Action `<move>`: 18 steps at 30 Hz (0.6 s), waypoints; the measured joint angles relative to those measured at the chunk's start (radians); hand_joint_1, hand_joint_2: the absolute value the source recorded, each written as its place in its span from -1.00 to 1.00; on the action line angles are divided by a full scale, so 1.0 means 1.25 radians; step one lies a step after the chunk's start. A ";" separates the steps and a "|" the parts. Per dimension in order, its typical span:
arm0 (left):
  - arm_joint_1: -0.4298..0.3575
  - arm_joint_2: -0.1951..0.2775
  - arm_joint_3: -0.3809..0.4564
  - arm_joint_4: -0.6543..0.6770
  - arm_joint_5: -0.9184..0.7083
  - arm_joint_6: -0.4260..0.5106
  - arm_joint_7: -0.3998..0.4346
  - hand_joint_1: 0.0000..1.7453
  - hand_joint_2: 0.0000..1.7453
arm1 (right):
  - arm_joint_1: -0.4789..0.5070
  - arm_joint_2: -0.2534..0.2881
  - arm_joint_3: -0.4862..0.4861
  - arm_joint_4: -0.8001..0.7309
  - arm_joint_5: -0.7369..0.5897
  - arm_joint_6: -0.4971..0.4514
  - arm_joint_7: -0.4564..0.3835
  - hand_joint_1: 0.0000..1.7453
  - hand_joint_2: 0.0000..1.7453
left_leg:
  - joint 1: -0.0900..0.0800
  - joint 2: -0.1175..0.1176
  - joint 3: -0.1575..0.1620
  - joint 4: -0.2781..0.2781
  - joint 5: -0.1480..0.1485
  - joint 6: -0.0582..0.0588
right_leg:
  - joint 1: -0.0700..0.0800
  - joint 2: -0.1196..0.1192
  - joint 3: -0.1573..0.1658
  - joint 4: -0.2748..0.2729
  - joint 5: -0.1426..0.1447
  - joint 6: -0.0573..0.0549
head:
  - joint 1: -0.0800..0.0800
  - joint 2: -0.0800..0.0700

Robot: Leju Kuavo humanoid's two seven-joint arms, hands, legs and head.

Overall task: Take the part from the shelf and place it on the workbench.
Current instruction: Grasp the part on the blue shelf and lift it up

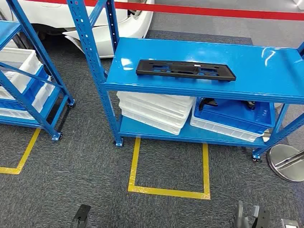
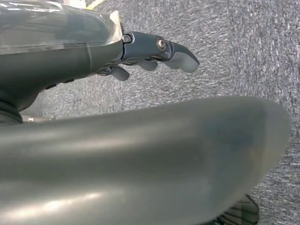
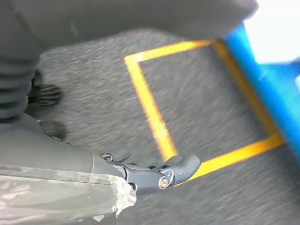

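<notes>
The part (image 1: 185, 70) lies long axis crosswise on the shelf (image 1: 251, 66), well ahead of both low, empty hands, left (image 1: 80, 216) and right (image 1: 251, 217), fingers loosely extended, neither clearly nearer.

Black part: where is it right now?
Head view: the long black part lies flat on the top level of the blue shelf, left of centre, above the stacked white trays.

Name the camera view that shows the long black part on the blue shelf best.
The head view. It shows the whole black part lying flat on the top of the blue shelf, end to end, with nothing in front of it. The two wrist views look down at grey carpet, and the part is not in them.
</notes>
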 joint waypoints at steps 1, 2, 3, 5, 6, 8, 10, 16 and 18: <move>0.000 0.000 0.001 0.001 0.000 0.000 0.000 -1.00 -1.00 | 0.002 0.002 0.009 -0.012 -0.001 0.004 -0.002 -1.00 1.00 | 0.000 0.000 0.000 0.001 0.000 0.000 | 0.000 0.000 0.000 0.000 0.000 0.000 | 0.000 0.000; 0.000 0.000 0.002 0.001 -0.001 0.000 0.000 -1.00 -1.00 | 0.004 0.004 0.018 -0.024 -0.002 0.007 -0.003 -1.00 1.00 | -0.001 0.000 0.000 0.001 0.000 0.000 | -0.001 0.000 0.000 -0.001 0.000 0.001 | 0.000 0.000; -0.001 0.000 0.004 0.002 -0.004 0.000 0.000 -1.00 -1.00 | 0.007 0.008 0.035 -0.046 -0.005 0.014 -0.006 -1.00 1.00 | -0.002 0.000 0.000 0.002 0.000 0.001 | -0.001 0.000 0.000 -0.001 0.001 0.001 | 0.000 0.000; -0.001 0.000 0.007 0.003 -0.009 0.000 0.000 -1.00 -1.00 | 0.014 0.014 0.075 -0.091 -0.012 0.027 -0.010 -1.00 1.00 | -0.003 0.000 -0.001 0.003 -0.001 0.001 | -0.003 0.000 0.000 -0.001 0.002 0.003 | 0.000 0.000; -0.001 0.000 0.008 0.003 -0.011 0.000 0.000 -1.00 -1.00 | 0.017 0.017 0.097 -0.114 -0.017 0.032 -0.010 -1.00 1.00 | -0.004 0.000 -0.001 0.003 -0.001 0.001 | -0.004 0.000 0.000 -0.002 0.002 0.003 | 0.000 0.000; -0.002 -0.001 0.011 0.004 -0.013 0.000 0.000 -1.00 -1.00 | 0.023 0.023 0.141 -0.159 -0.028 0.043 -0.012 -1.00 0.50 | -0.004 0.000 0.000 0.000 0.002 0.005 | -0.005 0.000 -0.001 -0.002 0.002 0.006 | 0.000 0.000; -0.004 -0.002 0.014 0.004 -0.014 0.000 0.000 -1.00 -1.00 | 0.028 0.026 0.186 -0.203 -0.040 0.054 -0.015 -1.00 -0.50 | 0.001 0.001 0.003 -0.008 0.006 0.012 | -0.006 -0.002 -0.008 0.015 -0.012 0.011 | 0.000 0.000; -0.002 -0.007 0.027 0.005 -0.016 0.000 0.004 -1.00 -1.00 | 0.043 0.028 0.326 -0.311 -0.083 0.082 -0.009 -1.00 -1.00 | 0.011 0.001 0.008 -0.011 0.006 0.010 | -0.017 -0.007 -0.120 0.225 -0.078 0.026 | 0.001 0.000; -0.001 -0.008 0.030 0.005 -0.019 0.000 0.005 -1.00 -1.00 | 0.046 0.027 0.375 -0.345 -0.099 0.089 -0.002 -1.00 -1.00 | 0.015 -0.001 0.015 -0.011 0.001 0.002 | -0.020 -0.009 -0.085 0.133 -0.013 0.029 | 0.001 0.000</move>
